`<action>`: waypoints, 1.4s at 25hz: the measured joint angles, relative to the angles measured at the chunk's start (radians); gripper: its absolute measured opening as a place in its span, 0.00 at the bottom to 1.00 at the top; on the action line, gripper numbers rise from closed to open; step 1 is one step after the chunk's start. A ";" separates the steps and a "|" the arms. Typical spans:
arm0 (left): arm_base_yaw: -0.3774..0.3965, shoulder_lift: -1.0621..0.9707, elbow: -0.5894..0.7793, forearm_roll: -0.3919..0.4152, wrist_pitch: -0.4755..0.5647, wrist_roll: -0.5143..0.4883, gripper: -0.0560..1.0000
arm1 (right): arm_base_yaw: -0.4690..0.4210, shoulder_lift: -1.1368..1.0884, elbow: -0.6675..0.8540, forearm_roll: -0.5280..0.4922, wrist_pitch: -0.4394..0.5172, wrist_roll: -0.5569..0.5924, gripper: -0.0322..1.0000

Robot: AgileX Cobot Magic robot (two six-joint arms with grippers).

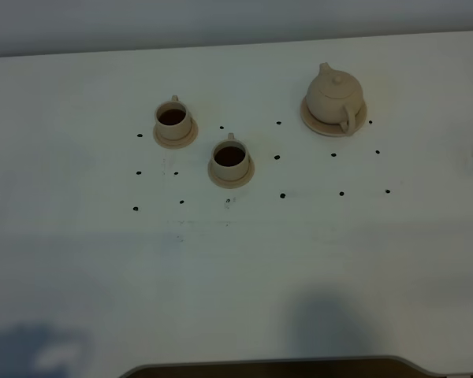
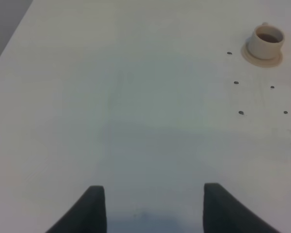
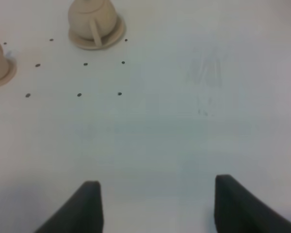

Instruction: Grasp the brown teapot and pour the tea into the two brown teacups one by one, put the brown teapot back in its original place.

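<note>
We see both teacups already dark with tea: the left teacup (image 1: 174, 120) at upper left of centre in the high view, the second teacup (image 1: 230, 160) just right and lower. At upper right, the brown teapot (image 1: 335, 95) sits upright on its wide saucer (image 1: 361, 120).

Our left hand (image 2: 148, 206) and right hand (image 3: 155, 206) both stand wide open, holding nothing, high over bare white bench (image 1: 236, 276).

The risk we judge: any needless reach could nudge a full cup and spill. The teapot lies well apart from the right hand, at the wrist frame's upper left.
</note>
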 joint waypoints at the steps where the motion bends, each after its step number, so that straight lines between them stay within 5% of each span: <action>1: 0.000 0.000 0.000 0.000 0.000 0.000 0.51 | 0.000 -0.001 0.000 0.000 0.000 0.000 0.53; 35: 0.000 0.000 0.000 0.000 0.000 0.001 0.51 | 0.000 -0.001 0.000 0.001 0.000 0.000 0.53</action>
